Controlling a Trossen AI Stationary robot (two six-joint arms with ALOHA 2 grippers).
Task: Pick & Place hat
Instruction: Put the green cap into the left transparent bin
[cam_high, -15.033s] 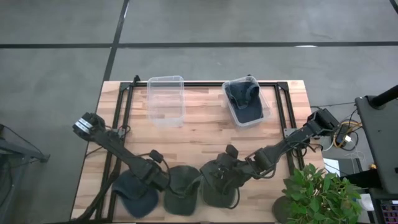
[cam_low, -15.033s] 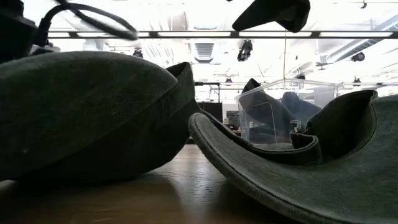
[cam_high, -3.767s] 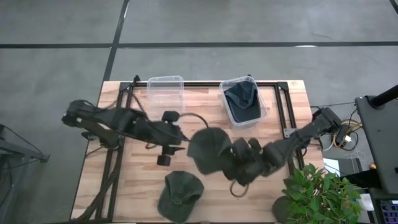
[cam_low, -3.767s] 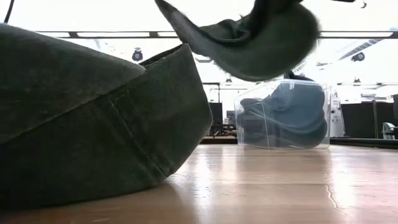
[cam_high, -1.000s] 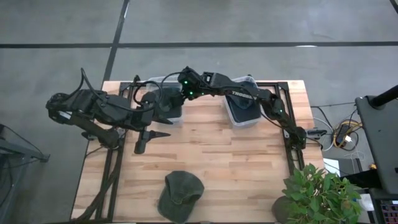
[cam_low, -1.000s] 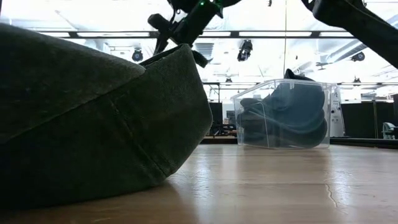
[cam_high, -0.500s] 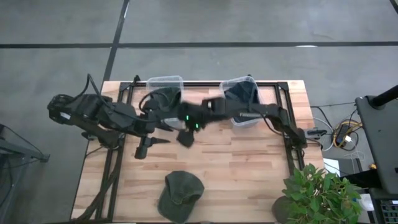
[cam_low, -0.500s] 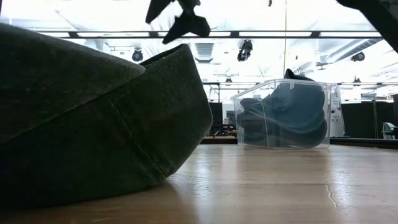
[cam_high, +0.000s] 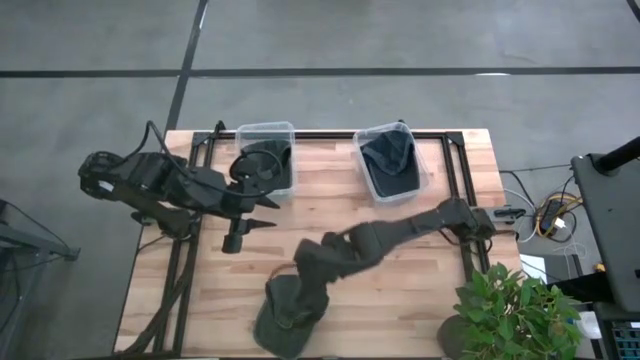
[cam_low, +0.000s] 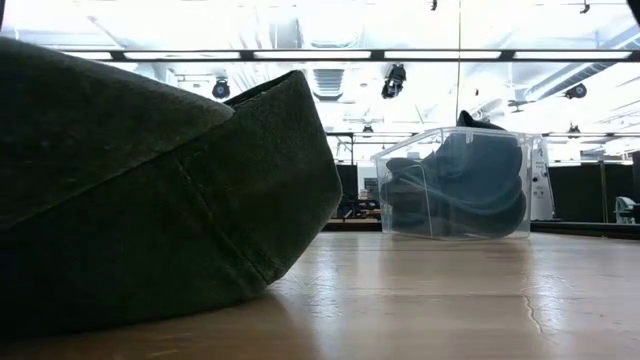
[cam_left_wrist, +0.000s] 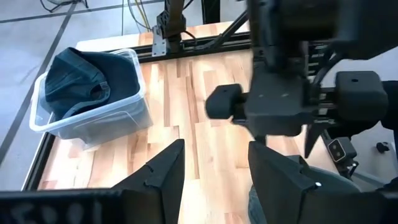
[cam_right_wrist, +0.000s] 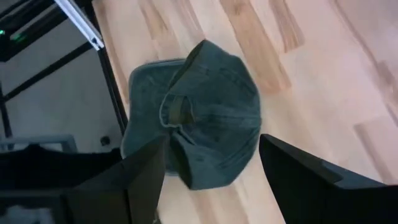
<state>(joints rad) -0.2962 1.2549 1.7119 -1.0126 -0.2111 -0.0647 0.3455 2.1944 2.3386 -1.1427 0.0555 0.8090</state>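
Right gripper (cam_high: 312, 268) hangs over the green hat (cam_high: 287, 312) at the table's (cam_high: 420, 290) near edge, jaws spread. Left gripper (cam_high: 250, 228) hovers near the left bin (cam_high: 266, 160), jaws apart.

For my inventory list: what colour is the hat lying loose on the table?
Dark olive green hat, clearest in the right wrist view.

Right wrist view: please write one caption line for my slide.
Open right tool hovering above the green hat lying on the wooden table.
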